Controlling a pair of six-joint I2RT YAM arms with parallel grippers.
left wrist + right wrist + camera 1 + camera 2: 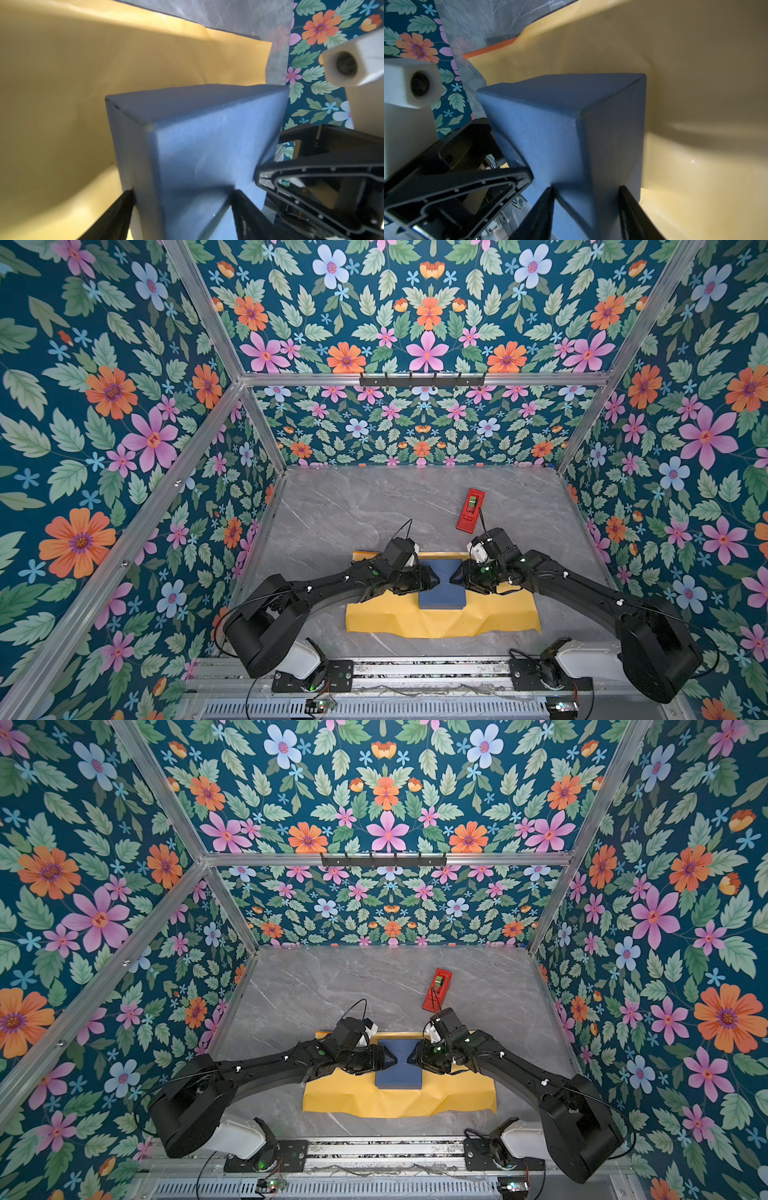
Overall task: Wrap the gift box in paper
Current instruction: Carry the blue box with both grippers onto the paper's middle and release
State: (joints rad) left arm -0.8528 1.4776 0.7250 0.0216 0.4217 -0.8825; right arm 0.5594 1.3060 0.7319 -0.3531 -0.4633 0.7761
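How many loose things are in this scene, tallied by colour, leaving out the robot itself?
blue box: 1
yellow-orange sheet of paper: 1
red tape dispenser: 1
Total: 3

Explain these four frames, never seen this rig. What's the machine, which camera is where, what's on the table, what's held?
Two black robot arms are mounted at the near edge of a grey marble-look table. Both top views come from one overhead stereo camera. The other two come from a camera on each arm's wrist, looking along the fingers. On the table lie a creased yellow-orange paper and, further back, a red tape dispenser. The navy gift box sits over the paper. The left gripper and right gripper each clamp an opposite end of it.
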